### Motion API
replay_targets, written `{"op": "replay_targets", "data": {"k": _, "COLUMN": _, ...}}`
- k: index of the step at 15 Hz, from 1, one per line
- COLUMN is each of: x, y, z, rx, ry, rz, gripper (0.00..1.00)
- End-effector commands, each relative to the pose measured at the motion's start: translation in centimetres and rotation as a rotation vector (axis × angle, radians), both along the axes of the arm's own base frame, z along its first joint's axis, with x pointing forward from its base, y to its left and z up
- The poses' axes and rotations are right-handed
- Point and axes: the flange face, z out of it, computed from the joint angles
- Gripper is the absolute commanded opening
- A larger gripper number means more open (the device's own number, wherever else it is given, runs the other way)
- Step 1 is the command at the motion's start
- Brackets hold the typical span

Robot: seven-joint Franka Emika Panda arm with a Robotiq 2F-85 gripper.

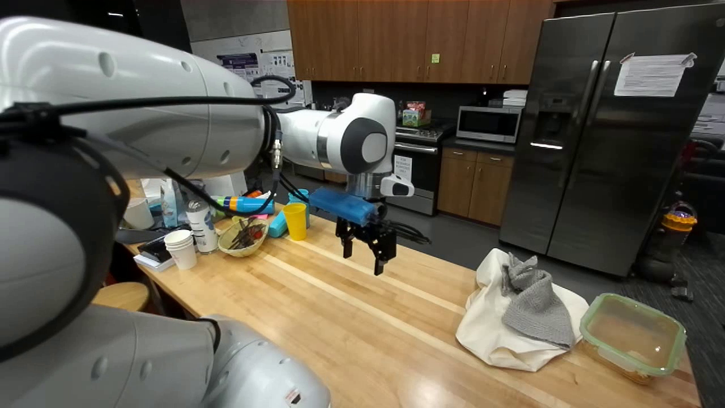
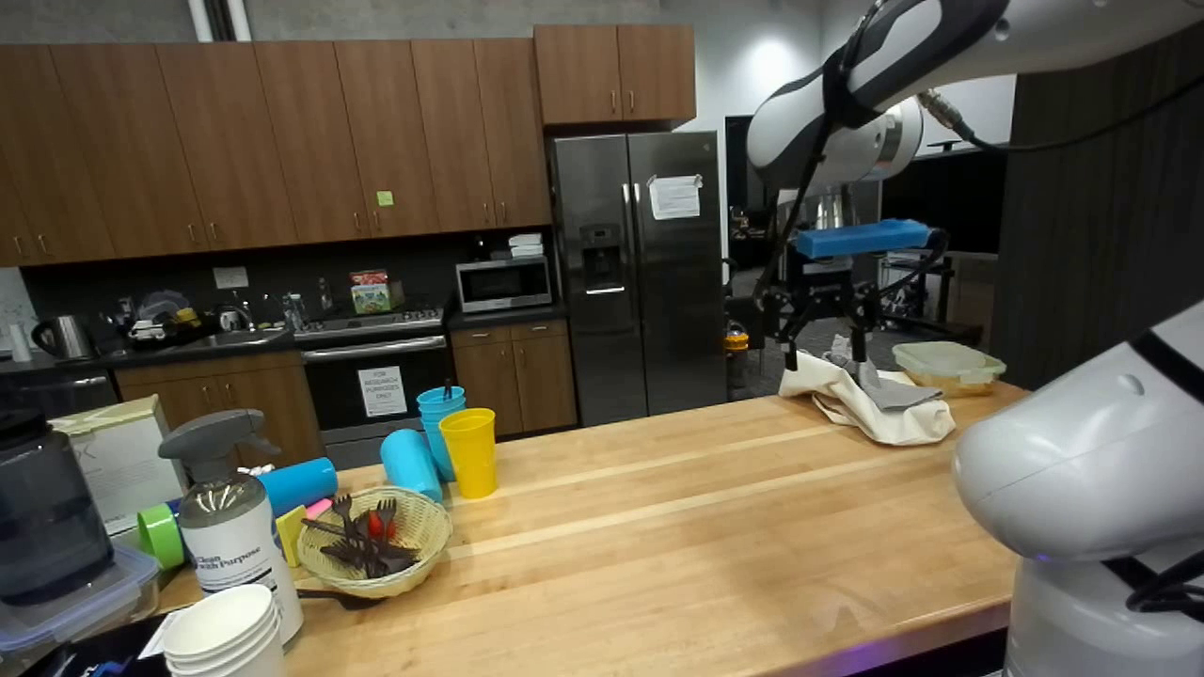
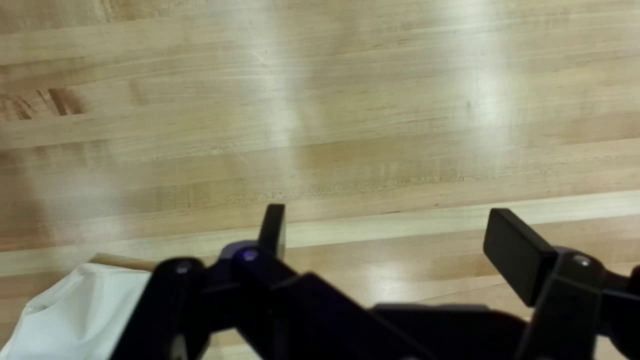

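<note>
My gripper hangs above the wooden table, its black fingers wide apart and nothing between them. Bare wood grain shows through the gap in the wrist view, where the gripper comes in from the bottom. The nearest thing there is a cream cloth at the lower left, apart from the fingers. In an exterior view this cream cloth lies in a heap with a grey knitted cloth on top. Elsewhere the gripper overlaps both cloths in the picture, partly hiding them.
Beside the cloths stands a glass container with a green-rimmed lid. Toward the table's far end are a yellow cup, blue cups, a basket of dark forks, a spray bottle and stacked paper cups.
</note>
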Motion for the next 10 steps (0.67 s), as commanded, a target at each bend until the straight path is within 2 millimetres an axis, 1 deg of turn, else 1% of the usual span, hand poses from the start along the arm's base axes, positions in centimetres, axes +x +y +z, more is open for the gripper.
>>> {"op": "replay_targets", "data": {"k": 1, "x": 3.1, "y": -3.5, "z": -0.9, "rx": 0.062, "ry": -0.006, "rz": -0.106, "gripper": 1.00}}
{"op": "replay_targets", "data": {"k": 4, "x": 5.7, "y": -6.2, "z": -2.6, "rx": 0.094, "ry": -0.064, "rz": -0.194, "gripper": 1.00}}
{"op": "replay_targets", "data": {"k": 6, "x": 7.4, "y": -7.9, "z": -3.8, "rx": 0.093, "ry": -0.094, "rz": -0.220, "gripper": 1.00}}
{"op": "replay_targets", "data": {"k": 10, "x": 10.6, "y": -10.6, "z": -5.8, "rx": 0.008, "ry": -0.152, "rz": -0.226, "gripper": 1.00}}
